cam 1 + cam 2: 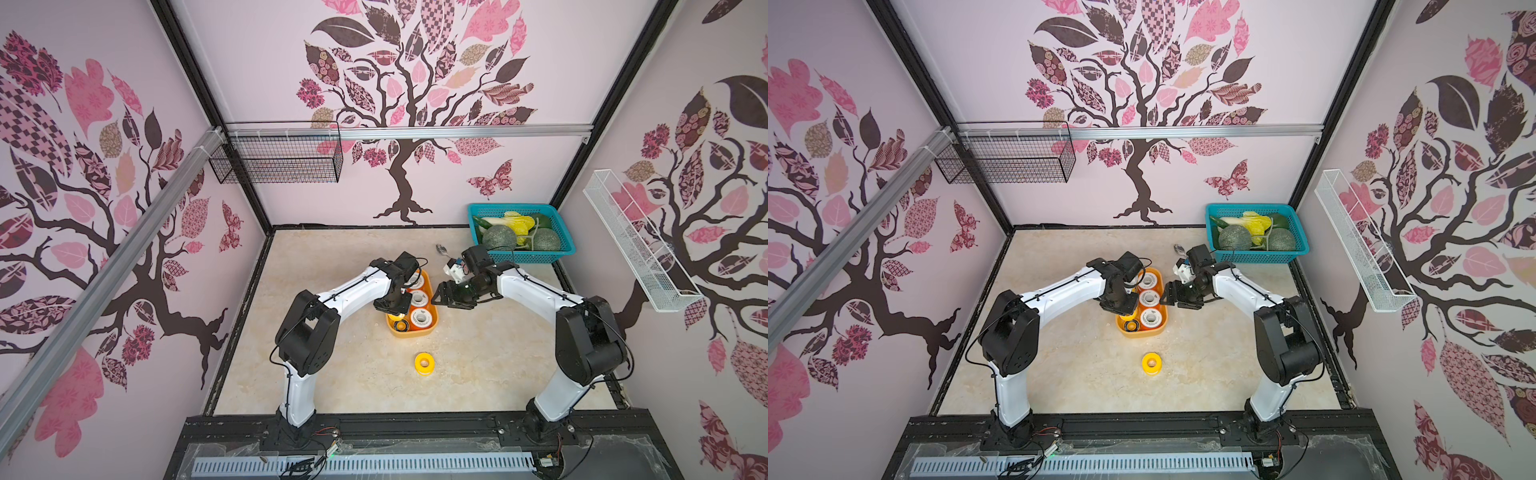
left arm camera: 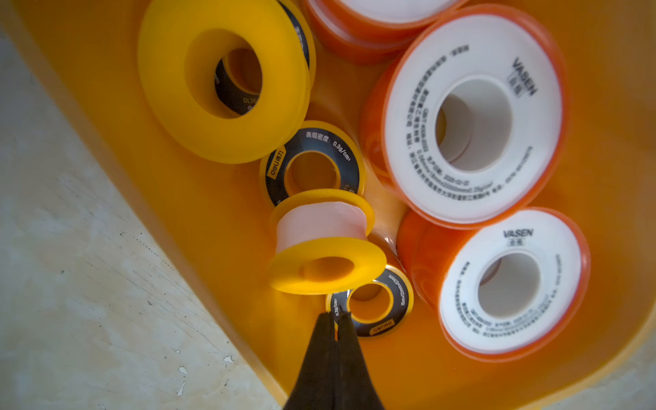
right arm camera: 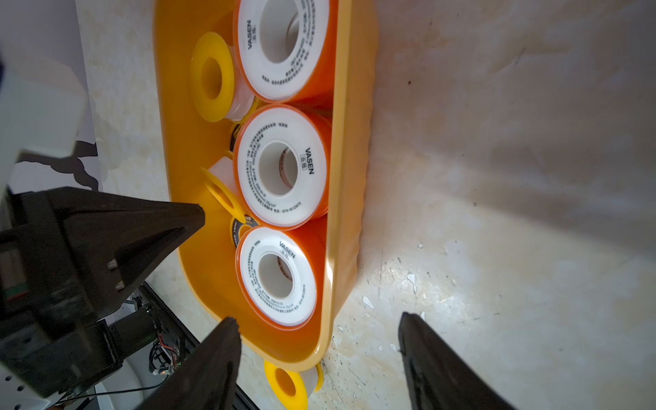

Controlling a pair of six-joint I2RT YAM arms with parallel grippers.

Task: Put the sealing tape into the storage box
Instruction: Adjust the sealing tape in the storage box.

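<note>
The storage box (image 1: pixel 411 334) (image 1: pixel 1142 334) is a shallow orange-yellow tub in mid-table. It holds three orange sealing tape rolls with white faces (image 1: pixel 421 318) in a row, plus yellow rolls (image 2: pixel 223 81) and black ones (image 2: pixel 312 167). One yellow spool (image 2: pixel 326 245) lies tilted on the black rolls. My left gripper (image 2: pixel 335 316) (image 1: pixel 390 307) hangs over the box's left half, shut with nothing between its fingers. My right gripper (image 3: pixel 317 317) (image 1: pixel 440 297) stands open beside the box's right wall. A loose yellow roll (image 1: pixel 424 363) (image 1: pixel 1151 363) (image 3: pixel 287 385) lies on the table nearer the front.
A teal basket (image 1: pixel 561 249) with vegetables stands at the back right, a metal spoon (image 1: pixel 441 249) to its left. A black wire basket (image 1: pixel 278 158) hangs on the back wall and a white mesh one (image 1: pixel 636 245) on the right wall.
</note>
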